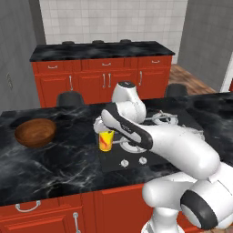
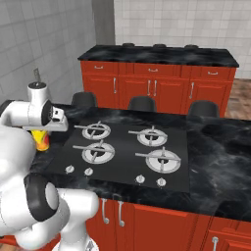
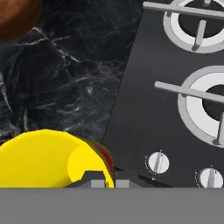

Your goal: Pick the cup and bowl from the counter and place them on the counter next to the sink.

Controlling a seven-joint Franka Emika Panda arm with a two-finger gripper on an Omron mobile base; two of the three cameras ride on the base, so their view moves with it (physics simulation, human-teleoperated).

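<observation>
The yellow cup [image 1: 106, 140] with its orange-red patch stands upright at the left edge of the hob, directly under my hand. My gripper [image 1: 103, 130] comes down on its rim, and the fingertips [image 3: 99, 179] stand close together on the cup's wall [image 3: 43, 157], so it reads as shut on the cup. Whether the cup rests on the counter [image 1: 59, 164] or hangs just above it I cannot tell. From the right base, the cup [image 2: 42, 140] peeks out below the hand. The brown wooden bowl [image 1: 35, 132] lies on the counter well to the cup's left, and its edge [image 3: 17, 17] shows in the hand view. The sink is out of view.
A black gas hob [image 2: 128, 147] with silver burners and knobs lies right of the cup. Dark stools [image 2: 142, 103] stand behind the island. A second black counter on red cabinets [image 1: 102, 50] runs along the tiled back wall.
</observation>
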